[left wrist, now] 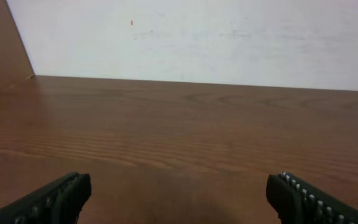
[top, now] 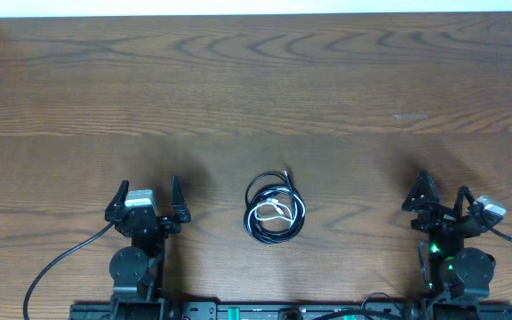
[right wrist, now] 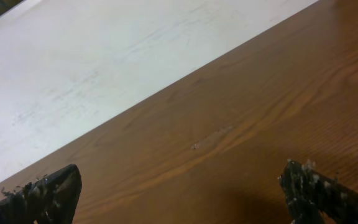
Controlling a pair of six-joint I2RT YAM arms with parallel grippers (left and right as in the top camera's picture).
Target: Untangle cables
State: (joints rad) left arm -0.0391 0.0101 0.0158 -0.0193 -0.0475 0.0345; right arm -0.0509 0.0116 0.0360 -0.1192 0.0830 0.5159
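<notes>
The cables (top: 275, 209) lie as one small coiled bundle on the wooden table, near its front edge between the two arms: black loops with a short white cord in the middle. My left gripper (top: 148, 190) sits well to the left of the bundle, open and empty. My right gripper (top: 443, 189) sits well to the right of it, also open and empty. In the left wrist view the left gripper (left wrist: 178, 186) shows two wide-apart fingertips over bare wood. The right wrist view shows the right gripper (right wrist: 180, 180) the same way. Neither wrist view shows the cables.
The wooden table (top: 256, 98) stretches far beyond the bundle to a white wall (left wrist: 197, 37) at the back. A brown side panel (left wrist: 2, 50) rises at the far left. Thin black arm wires (top: 56, 267) trail from both grippers.
</notes>
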